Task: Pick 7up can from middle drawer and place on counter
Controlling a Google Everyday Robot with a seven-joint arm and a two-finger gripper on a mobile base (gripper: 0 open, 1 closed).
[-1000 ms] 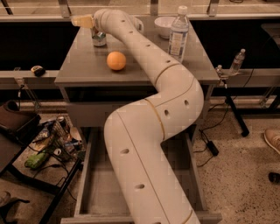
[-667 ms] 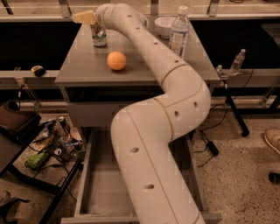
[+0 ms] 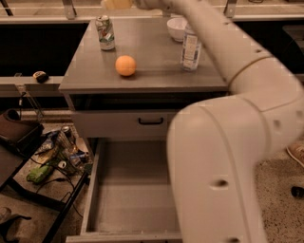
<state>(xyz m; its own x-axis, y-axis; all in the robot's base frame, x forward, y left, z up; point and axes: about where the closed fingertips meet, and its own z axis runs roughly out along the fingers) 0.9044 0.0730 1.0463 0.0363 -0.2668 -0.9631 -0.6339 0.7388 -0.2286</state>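
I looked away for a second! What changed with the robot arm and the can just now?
The pincer rose up and away from the 7up can to the top edge of the view, leaving it standing alone on the counter. The can, orange, bottle, bowl and open middle drawer stayed put.

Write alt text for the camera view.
A 7up can stands on the counter, with the claw apart from it at the top edge. An orange, bottle and bowl share the counter; the middle drawer below is open.
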